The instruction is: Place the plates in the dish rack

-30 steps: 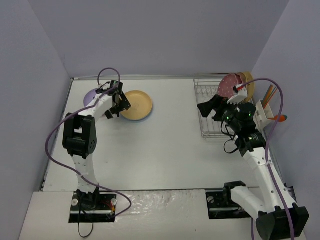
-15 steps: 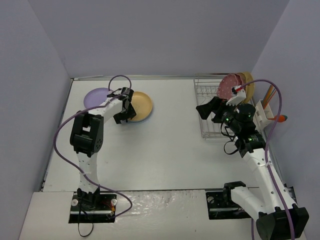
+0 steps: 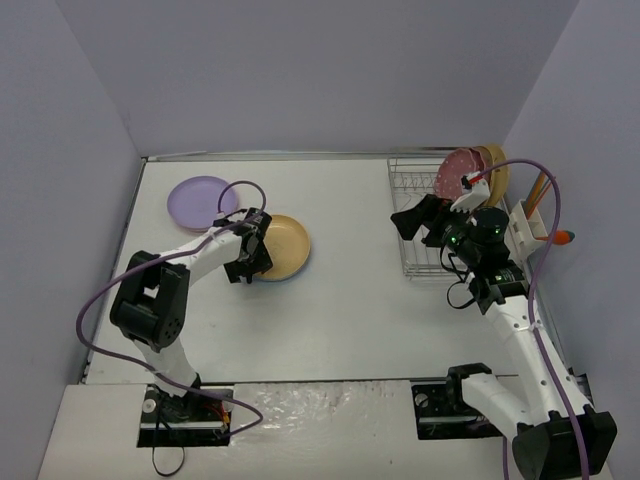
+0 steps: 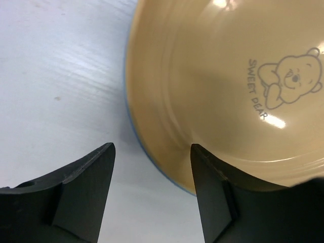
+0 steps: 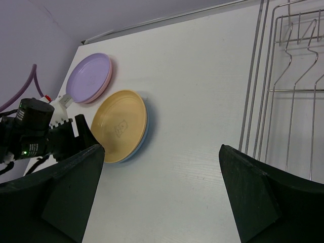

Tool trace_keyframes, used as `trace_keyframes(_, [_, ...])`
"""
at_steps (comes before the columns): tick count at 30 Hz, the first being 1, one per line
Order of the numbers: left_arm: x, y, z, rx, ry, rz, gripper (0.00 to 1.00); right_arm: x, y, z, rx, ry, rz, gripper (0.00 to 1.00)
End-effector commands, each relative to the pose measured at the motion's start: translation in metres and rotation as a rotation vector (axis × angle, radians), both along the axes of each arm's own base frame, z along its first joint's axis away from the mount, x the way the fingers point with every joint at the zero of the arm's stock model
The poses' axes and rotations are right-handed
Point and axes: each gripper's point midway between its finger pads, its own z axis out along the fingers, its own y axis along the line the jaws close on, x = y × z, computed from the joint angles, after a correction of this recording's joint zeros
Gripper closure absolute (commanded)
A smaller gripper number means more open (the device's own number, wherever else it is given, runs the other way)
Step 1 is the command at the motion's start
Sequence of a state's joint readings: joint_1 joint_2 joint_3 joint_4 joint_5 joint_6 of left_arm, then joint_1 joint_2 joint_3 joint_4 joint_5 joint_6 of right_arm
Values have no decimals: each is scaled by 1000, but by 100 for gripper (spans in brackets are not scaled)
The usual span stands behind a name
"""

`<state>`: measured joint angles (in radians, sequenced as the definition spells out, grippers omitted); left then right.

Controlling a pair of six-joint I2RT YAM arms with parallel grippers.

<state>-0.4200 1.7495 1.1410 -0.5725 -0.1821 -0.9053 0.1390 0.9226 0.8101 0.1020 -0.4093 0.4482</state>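
Observation:
A yellow-orange plate [image 3: 284, 245] with a bear print lies on a blue plate, whose rim [image 4: 152, 157] shows beneath it, left of the table's middle. My left gripper [image 3: 248, 268] is open with its jaws astride the plate's near-left edge [image 4: 152, 152], one finger over the plate and one over the table. A lilac plate [image 3: 199, 201] lies flat at the back left. The silver wire dish rack [image 3: 425, 200] stands at the right with a pink dotted plate [image 3: 457, 173] and tan plates [image 3: 491, 165] upright at its far end. My right gripper [image 3: 412, 222] is open and empty over the rack's left side [image 5: 161, 152].
A white utensil caddy [image 3: 524, 226] with sticks and an orange-tipped tool is on the rack's right side. A pink rim [image 5: 105, 85] shows under the lilac plate [image 5: 89, 78]. Lilac walls close in the table on three sides. Purple cables loop off both arms.
My left gripper has swung from beside the lilac plate, right and nearer, onto the yellow-orange plate's edge. The yellow and blue stack has slid nearer. The right arm has barely moved.

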Motion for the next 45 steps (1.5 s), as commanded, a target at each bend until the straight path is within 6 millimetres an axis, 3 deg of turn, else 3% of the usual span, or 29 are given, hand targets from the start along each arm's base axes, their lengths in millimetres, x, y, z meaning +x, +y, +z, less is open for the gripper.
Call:
trace_keyframes(1, [6, 25, 51, 84, -80, -27, 43, 5, 7, 19, 7, -82, 35, 7])
trace_keyframes(3, [19, 31, 69, 105, -125, -51, 43, 4, 7, 18, 3, -82, 41, 7])
trace_keyframes(8, [50, 35, 86, 132, -175, -145, 43, 2, 18, 14, 9, -63, 102, 6])
trace_keyframes(13, [74, 37, 90, 184, -168, -249, 50, 0, 24, 9, 0, -46, 132, 6])
trace_keyframes(18, [91, 30, 81, 185, -140, -345, 57, -4, 27, 5, -2, -36, 150, 7])
trace_keyframes(23, [101, 31, 70, 167, -107, -429, 58, -7, 27, 6, -12, -41, 156, 7])
trace_keyframes(30, [115, 38, 73, 146, -124, -484, 58, -11, 28, 5, -18, -45, 171, 7])
trace_keyframes(45, [124, 25, 58, 60, -94, -590, 65, -10, 29, 1, -22, -35, 171, 6])
